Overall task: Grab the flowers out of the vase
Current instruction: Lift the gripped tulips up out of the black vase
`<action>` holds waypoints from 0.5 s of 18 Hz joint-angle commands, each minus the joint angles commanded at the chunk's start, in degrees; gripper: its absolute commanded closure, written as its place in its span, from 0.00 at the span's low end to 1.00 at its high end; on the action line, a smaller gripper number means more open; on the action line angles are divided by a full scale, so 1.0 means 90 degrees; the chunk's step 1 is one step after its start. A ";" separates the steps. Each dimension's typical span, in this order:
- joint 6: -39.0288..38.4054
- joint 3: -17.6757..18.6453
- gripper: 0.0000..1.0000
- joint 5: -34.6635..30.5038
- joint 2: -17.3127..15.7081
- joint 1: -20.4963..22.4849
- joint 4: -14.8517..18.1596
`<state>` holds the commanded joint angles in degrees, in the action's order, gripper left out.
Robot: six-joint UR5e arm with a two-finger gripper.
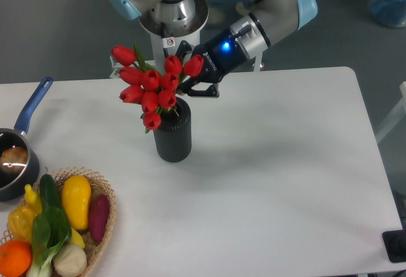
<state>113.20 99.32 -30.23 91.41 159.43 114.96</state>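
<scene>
The gripper [188, 82] was closed tight on the flowers [151, 87], holding them by the stems just under the red heads. The flowers sat right above the vase [172, 132], with the lowest red head hanging by its rim. I could not tell if the stems were out of the vase. The vase stood upright on the table [273, 163]. A pan [16, 156] with a blue handle and a basket [104, 223] of food were at the left, well apart from the vase.
</scene>
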 joint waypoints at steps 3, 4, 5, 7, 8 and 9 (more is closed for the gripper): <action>-0.0010 0.0000 0.93 0.0019 -0.0175 0.0195 0.0048; -0.0010 0.0000 0.93 0.0029 -0.0244 0.0292 0.0097; -0.0020 0.0000 0.93 0.0039 -0.0332 0.0351 0.0107; -0.0214 -0.0019 0.93 0.0165 -0.0439 0.0468 0.0107; -0.0273 -0.0039 0.93 0.0282 -0.0469 0.0546 0.0107; -0.0274 -0.0039 0.93 0.0409 -0.0508 0.0605 0.0107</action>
<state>110.74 98.96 -26.55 86.84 164.88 115.93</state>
